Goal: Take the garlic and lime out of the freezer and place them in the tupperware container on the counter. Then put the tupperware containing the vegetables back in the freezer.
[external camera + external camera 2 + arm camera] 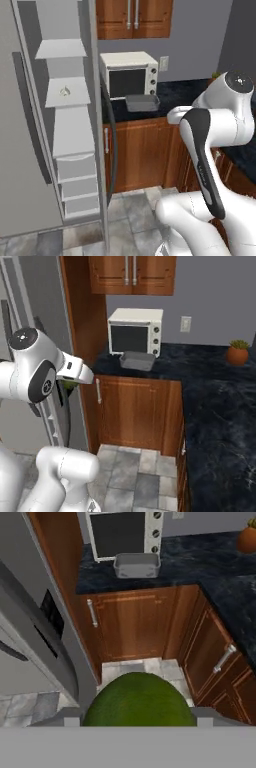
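Jaws clasp the lime, which sits squarely between them.

arm: elbow raised, forearm reaching forward | pincer: fingers closed around lime, carried in mid-air

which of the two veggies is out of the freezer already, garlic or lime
The lime: the dark-green ball sits between the gripper fingers, out over the floor. The off-white garlic sits on a freezer shelf.

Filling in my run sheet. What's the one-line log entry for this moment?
claw: shut on lime | garlic: on freezer shelf | tupperware container: on counter, empty
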Available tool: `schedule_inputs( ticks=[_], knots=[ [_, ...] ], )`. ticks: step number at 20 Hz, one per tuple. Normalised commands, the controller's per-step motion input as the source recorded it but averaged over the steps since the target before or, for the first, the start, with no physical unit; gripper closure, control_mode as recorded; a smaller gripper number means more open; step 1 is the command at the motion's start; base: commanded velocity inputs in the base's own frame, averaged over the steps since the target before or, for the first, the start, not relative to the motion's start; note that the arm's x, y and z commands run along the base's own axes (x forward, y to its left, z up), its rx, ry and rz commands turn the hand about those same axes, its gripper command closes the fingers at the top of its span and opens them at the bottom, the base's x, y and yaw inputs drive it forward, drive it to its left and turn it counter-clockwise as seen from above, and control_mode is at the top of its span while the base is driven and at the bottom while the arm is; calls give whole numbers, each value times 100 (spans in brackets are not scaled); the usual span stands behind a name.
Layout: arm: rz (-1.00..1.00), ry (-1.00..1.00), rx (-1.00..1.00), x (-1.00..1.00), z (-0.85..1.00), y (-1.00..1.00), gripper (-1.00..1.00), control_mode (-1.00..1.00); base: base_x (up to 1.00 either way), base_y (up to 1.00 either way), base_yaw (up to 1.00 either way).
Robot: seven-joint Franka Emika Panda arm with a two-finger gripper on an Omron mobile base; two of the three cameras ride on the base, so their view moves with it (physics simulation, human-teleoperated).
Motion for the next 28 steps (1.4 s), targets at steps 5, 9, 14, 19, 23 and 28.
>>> schedule_inputs(
  ticks=[5, 9, 14, 19, 23, 28],
  knots=[
    [0, 0, 0, 0, 0, 0, 100, 100, 88, -50, 0],
    [0, 0, 0, 0, 0, 0, 100, 100, 87, -5, 1],
    [0, 0, 0, 0, 0, 0, 100, 100, 74, -1, 0],
    [0, 0, 0, 0, 0, 0, 100, 100, 55, -10, 0],
    [0, 0, 0, 0, 0, 0, 100, 100, 33, -10, 0],
    [2, 1, 0, 5, 0, 0, 100, -100, 9, -6, 0]
  ],
)
